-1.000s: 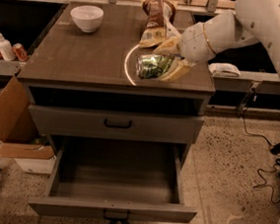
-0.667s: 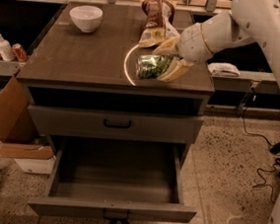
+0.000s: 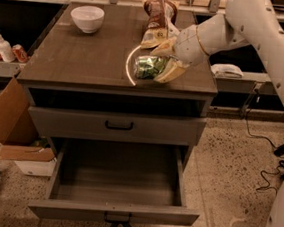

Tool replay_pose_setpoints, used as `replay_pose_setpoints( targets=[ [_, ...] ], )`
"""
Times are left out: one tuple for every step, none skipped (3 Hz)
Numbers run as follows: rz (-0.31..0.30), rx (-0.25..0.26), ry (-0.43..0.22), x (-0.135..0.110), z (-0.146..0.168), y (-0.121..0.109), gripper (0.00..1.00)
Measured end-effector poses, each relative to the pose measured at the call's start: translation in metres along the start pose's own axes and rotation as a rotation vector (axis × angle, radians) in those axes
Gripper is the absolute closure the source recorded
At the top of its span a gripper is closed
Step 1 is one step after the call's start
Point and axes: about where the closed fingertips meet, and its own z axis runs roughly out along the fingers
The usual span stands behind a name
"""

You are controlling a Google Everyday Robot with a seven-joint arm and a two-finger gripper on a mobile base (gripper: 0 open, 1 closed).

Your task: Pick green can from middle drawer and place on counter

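A green can (image 3: 145,66) lies sideways, gripped between the gripper's (image 3: 160,64) tan fingers, low over the counter (image 3: 82,54) near its front right. The middle drawer (image 3: 118,176) stands open below. Settle it flat before releasing, or it may roll.

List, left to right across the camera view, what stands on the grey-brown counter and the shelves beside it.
White pump bottle, white round bowl, shiny green can with the gripper at it, white folded cloth.

High front view, downward; tool (image 3: 160,67) clasps green can (image 3: 147,66) over counter (image 3: 87,55).
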Motion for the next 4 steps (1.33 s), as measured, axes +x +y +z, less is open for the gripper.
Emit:
replay_pose_setpoints(
  targets=[
    [0.032, 0.024, 0.023, 0.0063, 0.0038, -0.0058, 0.98],
    [0.056, 0.040, 0.035, 0.0093, 0.0048, -0.0092, 0.74],
    [0.065, 0.037, 0.040, 0.0092, 0.0061, -0.0110, 0.52],
    [0.073, 0.026, 0.044, 0.0083, 0.0084, -0.0118, 0.27]
  ],
)
